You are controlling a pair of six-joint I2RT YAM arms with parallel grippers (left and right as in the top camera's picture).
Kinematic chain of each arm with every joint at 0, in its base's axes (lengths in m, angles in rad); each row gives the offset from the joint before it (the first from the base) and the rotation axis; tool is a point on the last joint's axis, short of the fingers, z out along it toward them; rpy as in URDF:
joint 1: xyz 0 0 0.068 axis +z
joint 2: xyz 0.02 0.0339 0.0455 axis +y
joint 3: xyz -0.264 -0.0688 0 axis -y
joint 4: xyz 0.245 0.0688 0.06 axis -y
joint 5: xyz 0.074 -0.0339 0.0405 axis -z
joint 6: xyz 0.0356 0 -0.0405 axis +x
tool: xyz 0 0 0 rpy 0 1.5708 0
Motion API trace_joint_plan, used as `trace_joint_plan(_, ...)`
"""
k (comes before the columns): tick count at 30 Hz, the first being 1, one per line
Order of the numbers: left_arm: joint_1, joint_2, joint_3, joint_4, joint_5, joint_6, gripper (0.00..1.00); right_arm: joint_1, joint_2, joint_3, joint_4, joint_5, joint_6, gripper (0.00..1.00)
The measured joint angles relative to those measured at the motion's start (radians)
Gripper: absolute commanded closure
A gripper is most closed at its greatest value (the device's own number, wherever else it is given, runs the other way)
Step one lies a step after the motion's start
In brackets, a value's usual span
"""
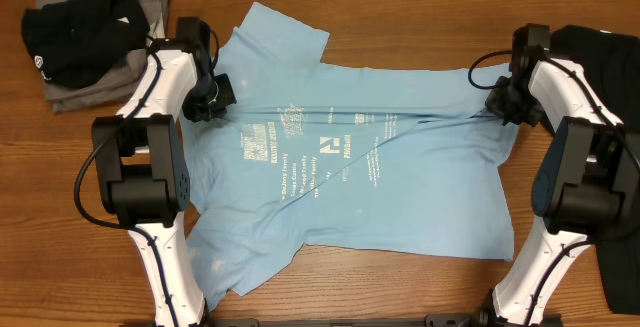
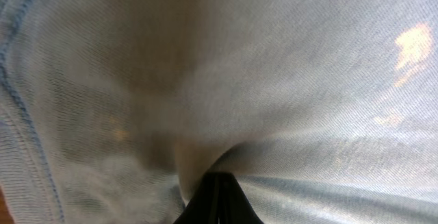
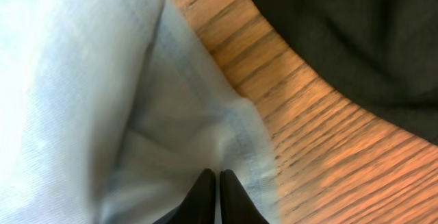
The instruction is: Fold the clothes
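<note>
Centrally on the bench (image 1: 400, 287), the light-blue T-shirt (image 1: 400, 187) lies spread with its white lettering upward. One short sleeve reaches toward the near edge, left of the middle, and the hem side faces the right edge.

Farther back, the left claw (image 1: 215, 97) meets the shirt at its left side, beside the far sleeve. In the left wrist view the left claw (image 2: 215, 200) is pressed together, with pale blue fabric gathered into its tip. The right claw (image 1: 497, 102) sits at the shirt's far right corner. In the right wrist view the right claw (image 3: 217, 196) is likewise closed, pinching the stitched hem just above bare wood. A raised crease runs across the shirt from that corner toward the print.

A black T-shirt (image 1: 610, 47) lies along the right edge, just beside the right arm and apart from the blue hem.

At the far left corner, a black cloth (image 1: 80, 32) rests on a folded grey garment (image 1: 95, 92).
</note>
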State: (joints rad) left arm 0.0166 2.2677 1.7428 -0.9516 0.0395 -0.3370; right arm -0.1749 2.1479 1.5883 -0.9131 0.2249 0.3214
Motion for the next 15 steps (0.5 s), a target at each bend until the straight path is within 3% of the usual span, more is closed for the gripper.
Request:
trace_joint_plan(5,0.023,0.0,0.001,-0.001,-0.056,0.0,0.94,-0.007,0.0,0.0,0.013,0.02,-0.001,0.89)
trace_joint_plan(15,0.039,0.028,0.066,-0.089,-0.131,0.004,0.71,-0.008,0.0,0.038,-0.068,0.025,0.009,0.96)
